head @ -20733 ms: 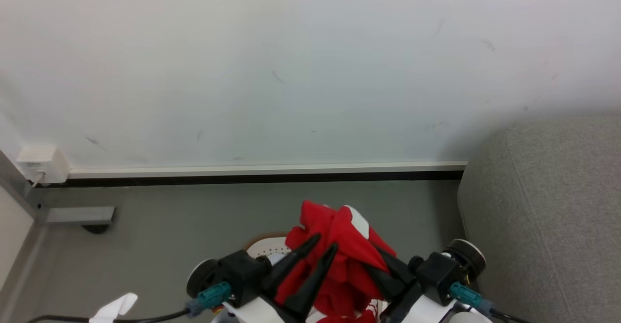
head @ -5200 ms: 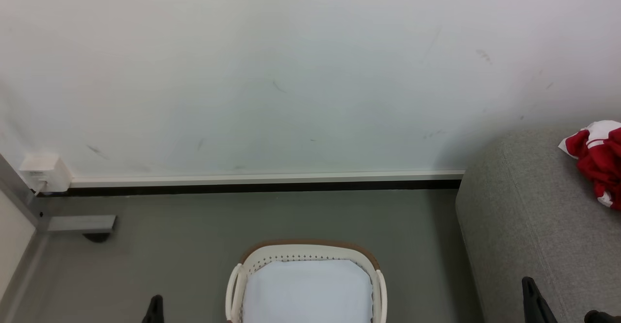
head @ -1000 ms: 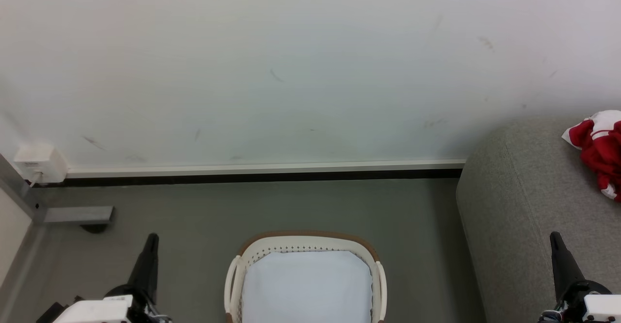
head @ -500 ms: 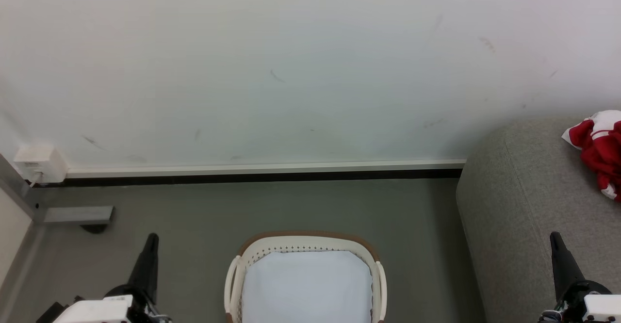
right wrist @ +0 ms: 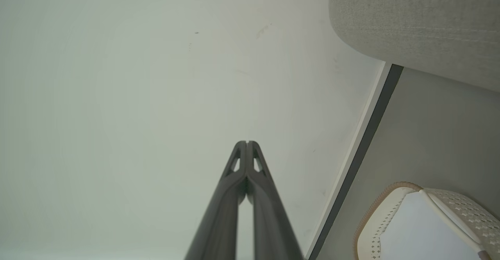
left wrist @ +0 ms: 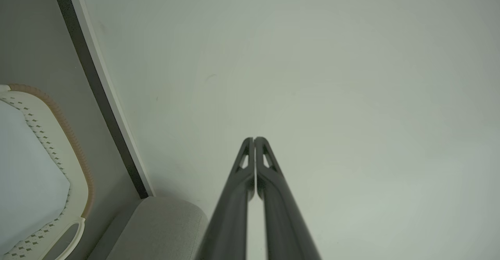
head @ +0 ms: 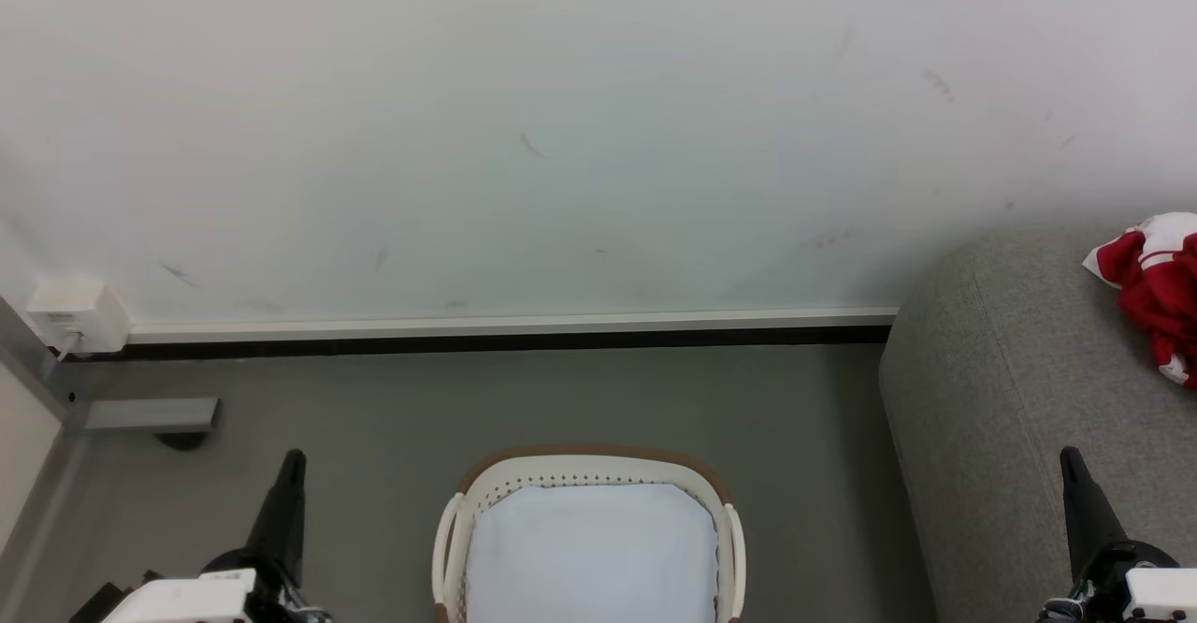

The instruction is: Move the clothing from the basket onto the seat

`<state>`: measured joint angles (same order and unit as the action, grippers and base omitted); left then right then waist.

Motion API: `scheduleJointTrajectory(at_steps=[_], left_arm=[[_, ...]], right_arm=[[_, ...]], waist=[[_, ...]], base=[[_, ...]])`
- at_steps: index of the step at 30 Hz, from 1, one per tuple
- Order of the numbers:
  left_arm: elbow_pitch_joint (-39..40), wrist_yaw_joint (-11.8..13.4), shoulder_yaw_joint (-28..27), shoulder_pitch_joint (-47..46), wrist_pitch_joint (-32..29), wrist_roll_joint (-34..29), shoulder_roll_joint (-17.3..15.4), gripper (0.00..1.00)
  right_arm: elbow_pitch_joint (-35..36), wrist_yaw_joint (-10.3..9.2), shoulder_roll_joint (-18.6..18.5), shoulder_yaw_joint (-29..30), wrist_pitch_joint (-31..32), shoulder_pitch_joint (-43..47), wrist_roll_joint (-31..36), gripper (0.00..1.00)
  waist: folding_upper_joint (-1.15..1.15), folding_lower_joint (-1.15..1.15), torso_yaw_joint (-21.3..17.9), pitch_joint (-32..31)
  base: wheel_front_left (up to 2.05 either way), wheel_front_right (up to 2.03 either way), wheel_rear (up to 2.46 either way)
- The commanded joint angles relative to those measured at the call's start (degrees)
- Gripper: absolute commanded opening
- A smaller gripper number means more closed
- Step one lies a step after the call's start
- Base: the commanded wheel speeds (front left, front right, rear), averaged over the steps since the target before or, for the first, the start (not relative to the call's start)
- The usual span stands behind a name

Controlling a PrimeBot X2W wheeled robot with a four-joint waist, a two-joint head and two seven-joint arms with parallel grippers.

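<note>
Jaws, left and right, pressed together, empty (clothing (head: 1156, 303) lies on seat (head: 1010, 417)).

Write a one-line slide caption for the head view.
Red clothing lies on the seat; the lined basket sits between the shut left gripper and right gripper.

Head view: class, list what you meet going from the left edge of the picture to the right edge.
In order: white wall box → left gripper, shut → basket, with just its white liner inside → seat → clothing, lying on the seat at the right edge.
</note>
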<state>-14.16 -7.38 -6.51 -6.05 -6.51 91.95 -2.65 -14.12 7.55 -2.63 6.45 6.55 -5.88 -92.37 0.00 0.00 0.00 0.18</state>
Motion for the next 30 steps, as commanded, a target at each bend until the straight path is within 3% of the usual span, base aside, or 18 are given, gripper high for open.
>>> scheduleJointTrajectory(at_steps=[1,30], left_arm=[[0.2,-0.2,-0.1,-0.5,-0.3,0.8,-0.4,0.00],[0.2,-0.2,-0.1,-0.5,-0.3,0.8,-0.4,0.00]], right_arm=[[0.2,-0.12,-0.5,0.2,0.2,-0.7,-0.1,0.00],[0.2,-0.12,-0.5,0.2,0.2,-0.7,-0.1,0.00]], waist=[[0.00,0.00,0.0,0.0],[0.00,0.00,0.0,0.0]], base=[[0.00,0.00,0.00],[0.00,0.00,0.00]])
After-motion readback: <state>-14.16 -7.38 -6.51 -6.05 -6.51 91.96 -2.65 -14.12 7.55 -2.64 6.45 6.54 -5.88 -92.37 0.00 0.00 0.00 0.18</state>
